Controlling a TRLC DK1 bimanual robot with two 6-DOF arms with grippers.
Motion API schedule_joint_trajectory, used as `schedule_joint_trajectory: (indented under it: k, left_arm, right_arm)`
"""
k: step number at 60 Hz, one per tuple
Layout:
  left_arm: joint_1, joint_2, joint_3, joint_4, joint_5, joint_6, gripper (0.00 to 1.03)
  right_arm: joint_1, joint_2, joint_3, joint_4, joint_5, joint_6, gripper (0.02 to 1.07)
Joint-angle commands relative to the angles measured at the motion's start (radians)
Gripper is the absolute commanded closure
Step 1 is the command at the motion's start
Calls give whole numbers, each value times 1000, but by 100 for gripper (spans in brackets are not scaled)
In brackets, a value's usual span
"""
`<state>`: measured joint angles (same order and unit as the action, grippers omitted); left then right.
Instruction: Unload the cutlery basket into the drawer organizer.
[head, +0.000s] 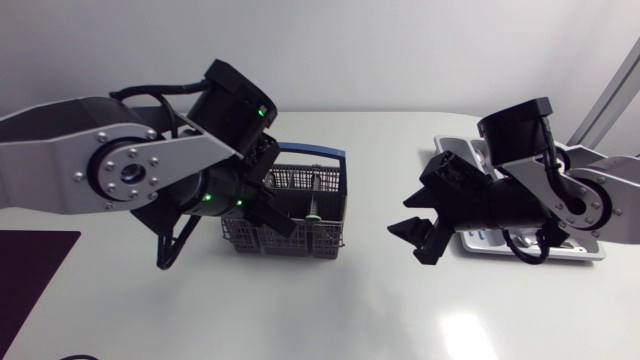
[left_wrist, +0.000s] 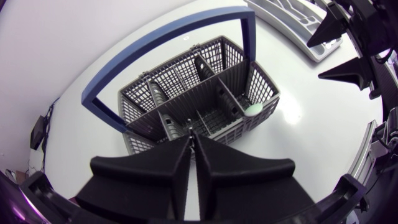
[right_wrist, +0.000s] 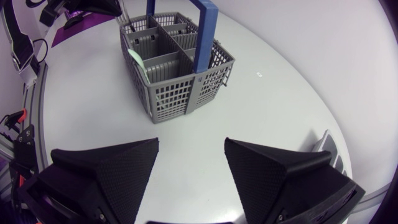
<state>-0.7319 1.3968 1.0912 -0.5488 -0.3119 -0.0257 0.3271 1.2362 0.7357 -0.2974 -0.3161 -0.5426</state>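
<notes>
Two pieces are all that show in the cutlery basket (head: 300, 238) from these angles. One is a thin metal utensil (head: 315, 205) standing upright near the middle divider. The other is a pale green piece (left_wrist: 254, 110) leaning in an end compartment on the side toward the right arm. The basket sits on the white table (head: 400, 320) left of centre, with its blue handle (head: 310, 153) arching up over it.

The bit that matters is that the left gripper (left_wrist: 191, 142) is right on top of the basket, nose down into it. In its own wrist view the fingertips are closed on the metal utensil's stem poking up by the divider. Those fingers are pressed together with only a slit between them, and the utensil is pinched in there. Its long axis runs straight up, so the lift probably has to go straight up, and that means keeping the jaws shut.

The right gripper (right_wrist: 191, 146) is well apart from the basket, hanging between it and the drawer organizer (head: 585, 250). Its fingers are spread wide and holding nothing. The organizer lies at the table's right side, partly under that arm.

So the left arm is clearly nearer, and it looks like unloading is near the end.
</notes>
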Motion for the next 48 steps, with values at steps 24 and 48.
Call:
schedule_joint_trajectory:
  k: [24, 48]
  left_arm:
    - [111, -239, 72, -53, 258, 4, 100]
    - [361, -386, 121, -94, 740, -10, 100]
  right_arm:
    - [58, -29, 4, -48, 15, 50, 30]
    - [90, -141, 47, -105, -41, 61, 30]
